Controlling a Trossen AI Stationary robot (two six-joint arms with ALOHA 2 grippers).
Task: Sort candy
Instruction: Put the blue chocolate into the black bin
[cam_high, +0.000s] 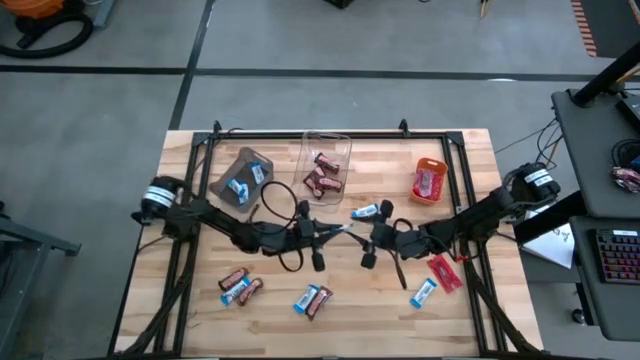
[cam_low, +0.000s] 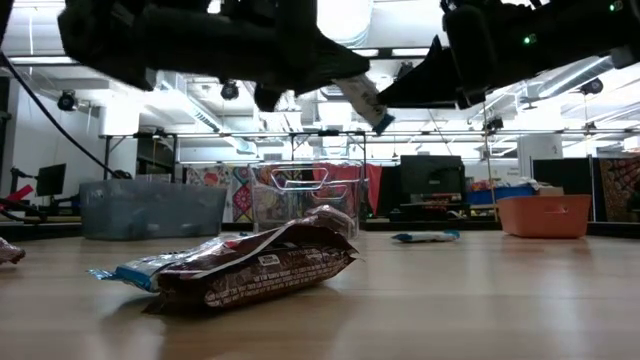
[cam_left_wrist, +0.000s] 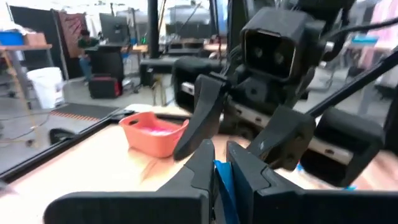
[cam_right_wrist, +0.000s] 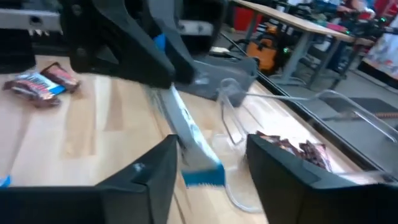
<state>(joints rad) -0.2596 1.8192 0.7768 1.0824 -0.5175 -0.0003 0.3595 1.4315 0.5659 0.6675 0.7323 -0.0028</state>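
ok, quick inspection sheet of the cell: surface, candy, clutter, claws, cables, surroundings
Surface: wooden table, black frame along its edges.
Job's things: blue-and-white candy passing between arms above mid-table; loose bars near the front; some in the grey bin, clear bin and orange bin.
Clutter: nothing seen.
Claws: left claw shut on the candy; right claw open around its other end.
Cables: loops over the left arm.
Surroundings: desk with keyboard at right.

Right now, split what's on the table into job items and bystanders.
Job items:
- blue-and-white bar in the shut left pincer, with the right pincer open around it
- loose candy on the wood
- candy in the bins
- grey bin
- clear bin
- orange bin

Bystanders:
- nothing seen
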